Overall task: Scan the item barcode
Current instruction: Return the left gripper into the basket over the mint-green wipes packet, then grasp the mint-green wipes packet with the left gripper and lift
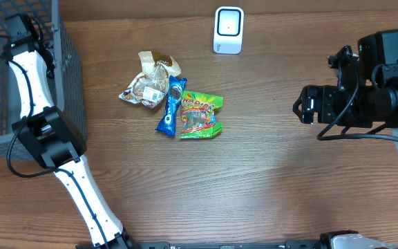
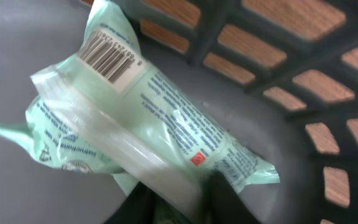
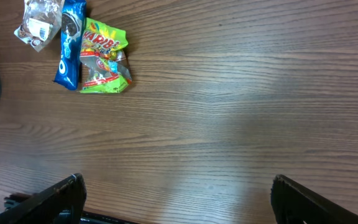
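Observation:
Inside the grey basket [image 2: 272,81], a pale green packet [image 2: 160,118] fills the left wrist view, its barcode [image 2: 109,58] facing the camera at the upper left. My left gripper [image 2: 179,200] is shut on the packet's lower end, a dark finger on each side of its white seam. From overhead the left arm shows, reaching into the basket [image 1: 69,76]. The white scanner [image 1: 228,30] stands at the table's far edge. At the right, my right gripper [image 1: 305,104] hangs open above bare wood, nothing between its fingers [image 3: 61,196].
Three snack packs lie in a cluster mid-table: a clear cookie bag [image 1: 149,83], a blue Oreo pack [image 1: 171,105] and a green Haribo bag [image 1: 200,115]. The right wrist view has the Haribo bag [image 3: 104,56] and the Oreo pack [image 3: 71,43] at its upper left.

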Controlling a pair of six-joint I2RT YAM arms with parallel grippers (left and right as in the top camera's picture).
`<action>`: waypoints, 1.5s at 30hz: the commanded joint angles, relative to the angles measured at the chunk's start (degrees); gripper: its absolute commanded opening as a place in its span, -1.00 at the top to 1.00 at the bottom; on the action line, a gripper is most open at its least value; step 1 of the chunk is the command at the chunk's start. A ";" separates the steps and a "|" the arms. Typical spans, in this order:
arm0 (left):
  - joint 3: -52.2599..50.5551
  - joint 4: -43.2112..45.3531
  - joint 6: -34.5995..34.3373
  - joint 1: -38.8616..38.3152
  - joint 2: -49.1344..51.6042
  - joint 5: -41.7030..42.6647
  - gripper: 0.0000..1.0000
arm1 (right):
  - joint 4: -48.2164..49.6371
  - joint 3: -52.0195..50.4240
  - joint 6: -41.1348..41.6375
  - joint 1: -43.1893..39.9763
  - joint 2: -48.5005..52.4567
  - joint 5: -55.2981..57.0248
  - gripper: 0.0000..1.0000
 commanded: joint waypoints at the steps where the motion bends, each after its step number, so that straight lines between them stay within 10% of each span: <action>1: -2.49 -3.43 1.11 -0.85 5.05 -1.42 0.90 | 0.20 -0.13 -0.13 -0.39 -0.13 -0.46 -0.91; 32: 36.11 -34.40 -5.92 -0.72 3.06 2.27 0.91 | 0.98 -0.13 -0.15 -0.37 -0.13 -0.48 -0.91; 37: 30.45 -28.55 -10.27 -0.74 3.87 -2.08 -0.29 | 0.98 -0.13 -0.15 -0.37 -0.13 -1.09 -0.91; 45: 16.76 -18.58 -16.22 -0.68 3.87 -2.05 -0.51 | 0.96 -0.13 -0.15 -0.39 -0.13 -1.55 -0.91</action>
